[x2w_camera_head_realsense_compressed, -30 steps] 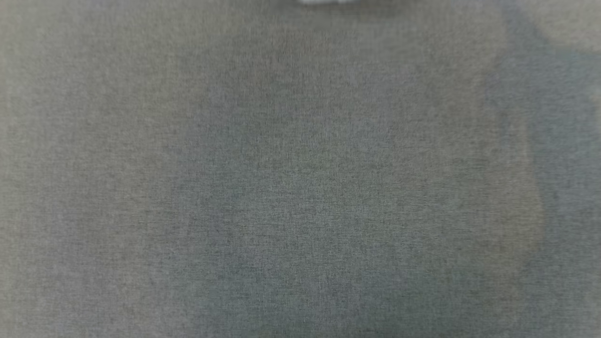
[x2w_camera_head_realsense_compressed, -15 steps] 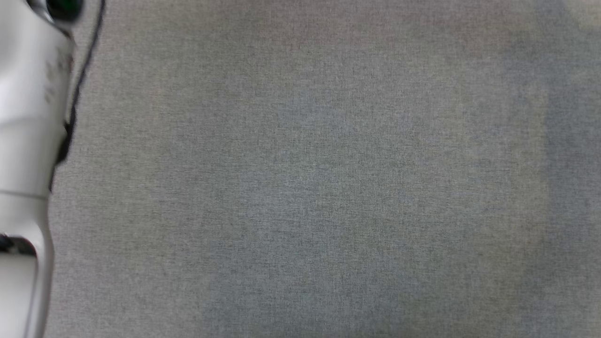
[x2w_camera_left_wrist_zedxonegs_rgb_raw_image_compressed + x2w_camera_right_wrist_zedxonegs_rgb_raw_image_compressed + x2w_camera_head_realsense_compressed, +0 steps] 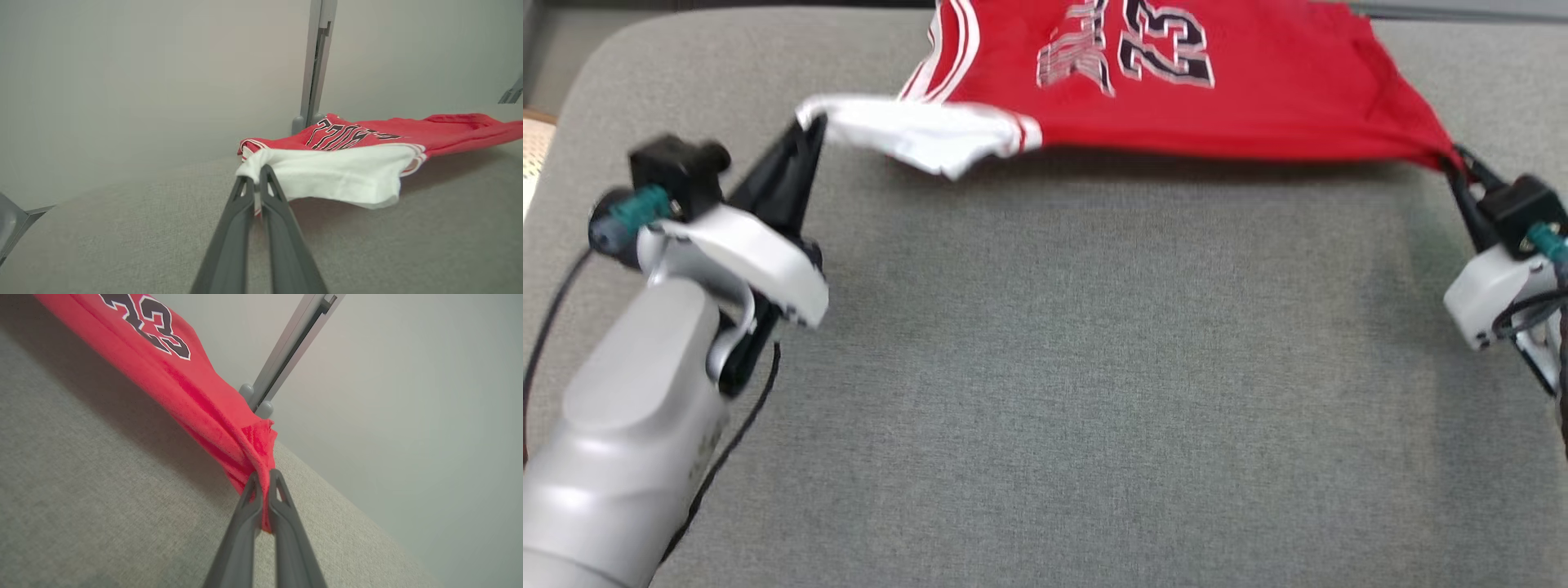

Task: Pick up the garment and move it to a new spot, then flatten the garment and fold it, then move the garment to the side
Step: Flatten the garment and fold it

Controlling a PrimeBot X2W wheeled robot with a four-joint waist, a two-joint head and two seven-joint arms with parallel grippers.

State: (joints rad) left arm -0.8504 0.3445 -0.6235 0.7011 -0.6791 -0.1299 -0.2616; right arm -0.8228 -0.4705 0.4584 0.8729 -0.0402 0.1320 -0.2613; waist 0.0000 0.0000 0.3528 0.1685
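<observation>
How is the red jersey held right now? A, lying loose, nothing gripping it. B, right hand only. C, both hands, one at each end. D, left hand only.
C: the left hand is shut on the white end of the jersey and the right hand on its red corner, with the cloth strung between them.

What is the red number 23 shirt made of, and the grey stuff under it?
The red jersey looks like thin, soft matte cloth: it sags and bunches where pinched. The grey surface looks like woven upholstery fabric, showing a fine flecked weave.
</observation>
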